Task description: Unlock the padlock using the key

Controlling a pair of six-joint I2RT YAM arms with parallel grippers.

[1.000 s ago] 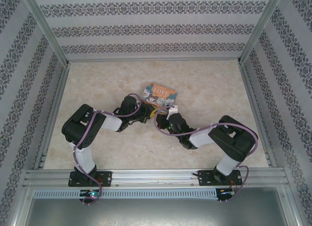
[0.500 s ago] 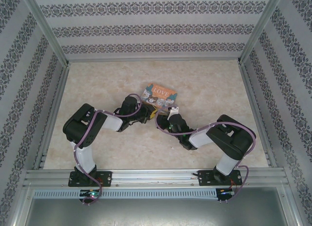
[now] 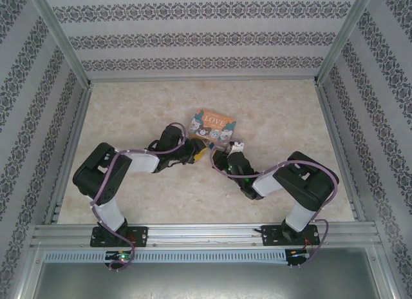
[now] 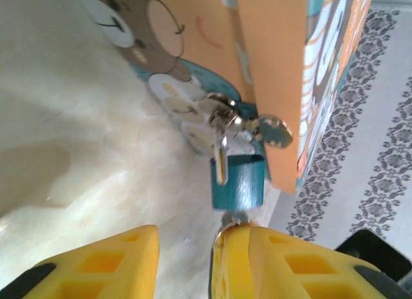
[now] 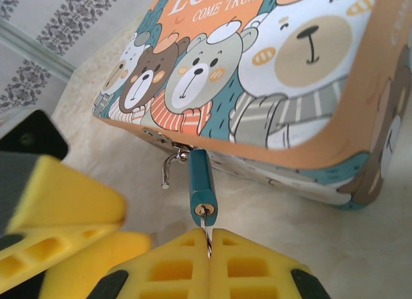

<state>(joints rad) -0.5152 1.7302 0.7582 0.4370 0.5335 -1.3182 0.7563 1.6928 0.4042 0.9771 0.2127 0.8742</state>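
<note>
Your right gripper [image 5: 209, 247] is pressing its yellow pads [image 5: 257, 267] together on the key [image 5: 205, 223] — the blade is sitting in the bottom of the padlock [image 5: 200, 180]. The right wrist view is giving you that clearly. The left wrist view is showing just a silver stub under the teal body, with the pinch hidden behind a yellow finger [image 4: 290, 260].

Your left gripper [image 4: 185, 241] is sitting slightly spread just below the padlock, gripping nothing. The padlock is hanging off the hasp [image 5: 159, 138] on the front edge of the picture tin [image 5: 270, 60], body tilted down toward the grippers.

In the right wrist view, one leg of the shackle [image 5: 168, 167] is ending free beside the body. The left wrist view is adding a round silver piece [image 4: 273, 131] by the hasp; I cannot tell what it is.

The top view is showing both arms meeting at the tin's near edge on the marbled table [image 3: 129, 112] — the padlock is too small to make out there.

Writing: the top view is reading "LOVE" on the lid. The right wrist view is catching a cropped "LO" with "COME TRUE" under it, above cartoon bears [image 5: 193, 80] in scarves.
</note>
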